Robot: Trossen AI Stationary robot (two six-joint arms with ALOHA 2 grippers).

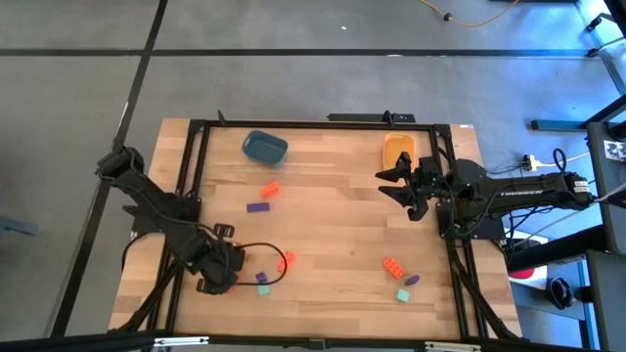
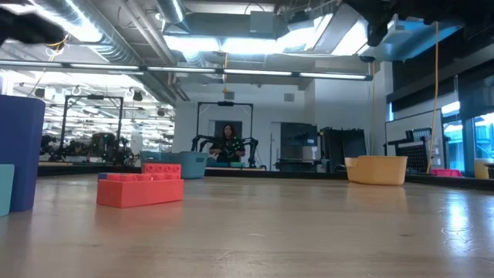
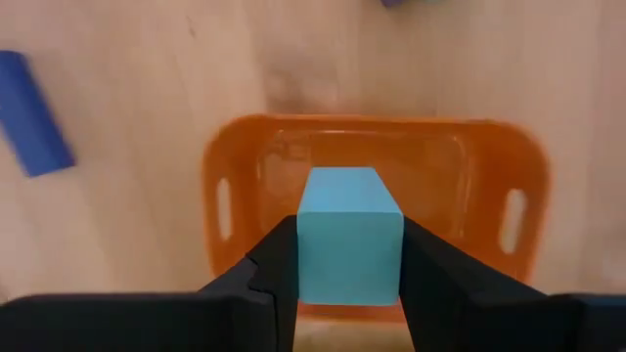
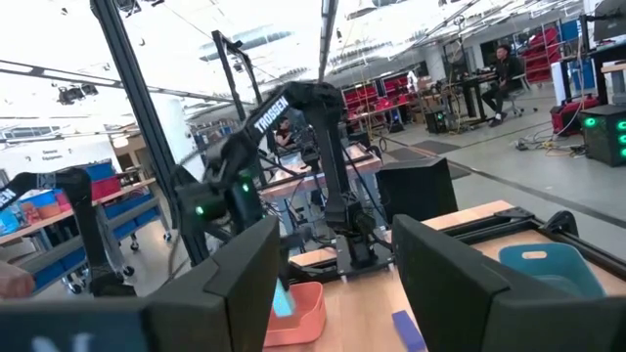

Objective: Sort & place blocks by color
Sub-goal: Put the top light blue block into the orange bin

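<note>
My left gripper (image 3: 349, 284) is shut on a teal block (image 3: 349, 235) and hangs over the orange bowl (image 3: 254, 166) at the table's near left. In the high view the gripper hides this block and nearly all of the bowl (image 1: 286, 261). A purple block (image 3: 34, 112) lies on the table next to the bowl. My right gripper (image 1: 396, 186) is open and empty above the table near the yellow bowl (image 1: 399, 150). Loose on the table lie an orange block (image 1: 270, 190), a purple block (image 1: 258, 206), an orange block (image 1: 393, 266), a purple block (image 1: 412, 280) and a teal block (image 1: 402, 294). My left gripper pinches the teal block by two opposite sides (image 3: 305, 249) between its two fingers. The fingers (image 3: 274, 269) come from above and point down. The block is lifted clear, level, over the inside of the orange bowl.
A teal bowl (image 1: 264, 147) stands at the far side of the table, left of the yellow bowl. A black frame (image 1: 196, 176) runs around the tabletop. Bare wood lies in the table's middle. A person (image 2: 228, 143) sits far off in the room.
</note>
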